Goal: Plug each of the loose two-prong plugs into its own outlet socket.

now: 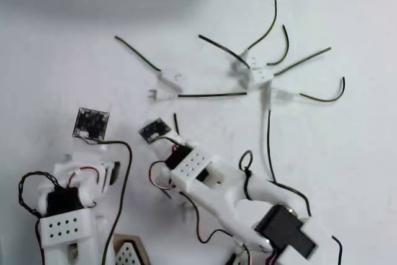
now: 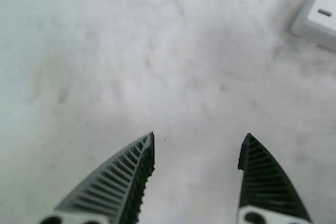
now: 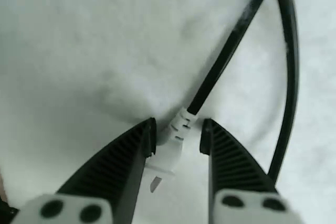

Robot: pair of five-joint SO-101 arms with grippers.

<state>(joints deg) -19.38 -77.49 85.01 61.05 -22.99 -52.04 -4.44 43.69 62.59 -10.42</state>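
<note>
The right end effector (image 3: 176, 129) is straddling a loose two-prong plug (image 3: 170, 142) on the worktop (image 3: 79, 51), fingers parted and not yet clamped, the plug's long axis running between them, cord (image 3: 226, 61) leading away.

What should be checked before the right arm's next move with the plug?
1. Plug sits between the fingers of the right gripper: ok.
2. Grip shut on it: not ok, a gap shows on one side.
3. Prongs aimed at the outlet: cannot tell.
4. Left gripper open, holding nothing: ok.
5. Free socket on the outlet: ok.
</note>
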